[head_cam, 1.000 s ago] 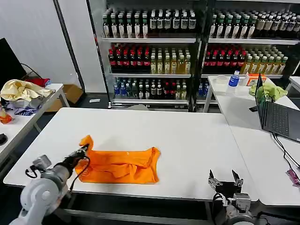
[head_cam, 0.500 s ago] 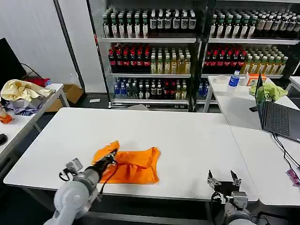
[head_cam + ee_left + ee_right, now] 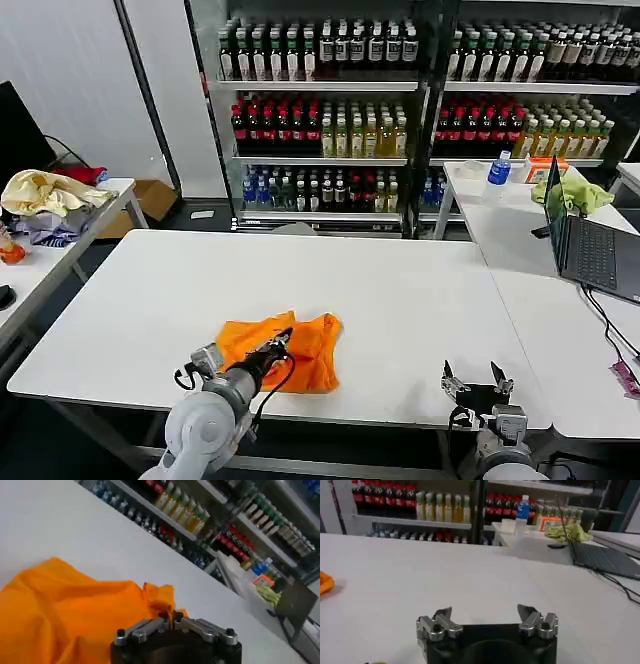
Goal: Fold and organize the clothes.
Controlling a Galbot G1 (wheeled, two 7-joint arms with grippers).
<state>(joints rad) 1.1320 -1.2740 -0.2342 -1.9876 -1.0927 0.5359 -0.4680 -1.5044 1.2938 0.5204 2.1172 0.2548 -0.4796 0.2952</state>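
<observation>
On the white bench (image 3: pixel 400 300), near its front edge and left of the middle: the orange T-shirt (image 3: pixel 300 350), bunched, with one layer lifted and folded over toward the right. Over its left part: the left gripper (image 3: pixel 280 346), fingers (image 3: pixel 159 621) pressed together on a fold of the T-shirt, cloth raised at that point. Well apart to the right, at the front edge of the bench: the right gripper (image 3: pixel 478 381), fingers (image 3: pixel 442 614) spread wide, holding nothing, only bare bench between them. Farther right, on the next bench: an open laptop (image 3: pixel 590 250).
</observation>
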